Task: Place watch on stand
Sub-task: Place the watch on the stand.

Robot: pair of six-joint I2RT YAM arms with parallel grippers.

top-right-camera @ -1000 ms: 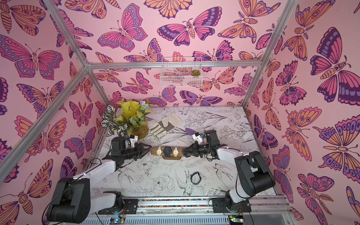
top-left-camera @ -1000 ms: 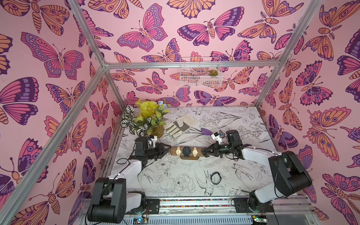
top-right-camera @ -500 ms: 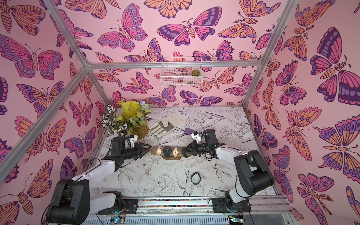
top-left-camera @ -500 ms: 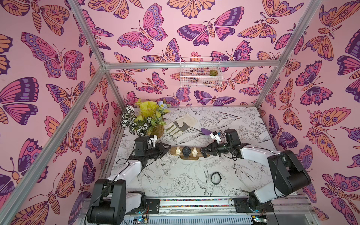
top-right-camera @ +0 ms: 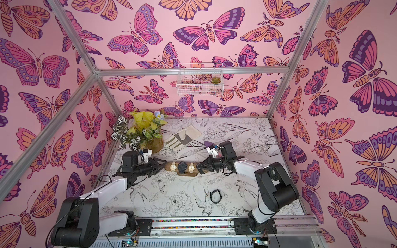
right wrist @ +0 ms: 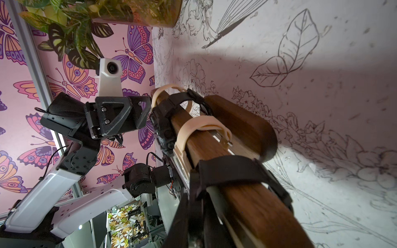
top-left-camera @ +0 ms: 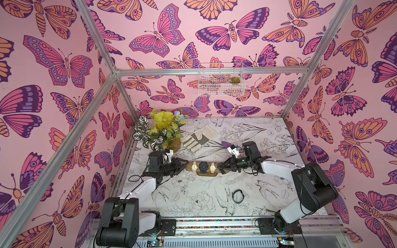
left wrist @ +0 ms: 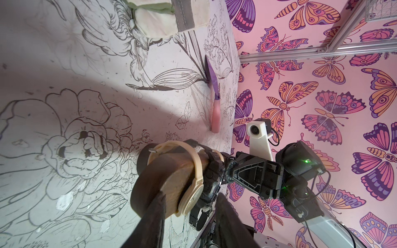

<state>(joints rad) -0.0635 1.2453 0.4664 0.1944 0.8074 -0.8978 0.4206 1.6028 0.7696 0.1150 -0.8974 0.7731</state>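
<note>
The stand (top-left-camera: 202,174), a brown wooden bar on a small base, lies mid-table in both top views (top-right-camera: 188,174) and carries two beige watches and one black one (top-left-camera: 203,167). My left gripper (top-left-camera: 184,166) straddles its left end; in the left wrist view its jaws (left wrist: 190,194) close round the bar (left wrist: 169,178). My right gripper (top-left-camera: 221,168) is at the right end, shut on a black watch strap (right wrist: 232,169) looped round the bar (right wrist: 253,204). Another black watch (top-left-camera: 238,195) lies loose on the table near the front.
A potted plant (top-left-camera: 165,133) stands at the back left, right behind my left arm. A work glove (top-left-camera: 197,137) and a purple-and-pink tool (left wrist: 214,103) lie behind the stand. A wire basket (top-left-camera: 221,81) hangs on the back wall.
My right gripper has slid left with the black strap, onto the stand's right end. The left gripper has stayed at the left end.
</note>
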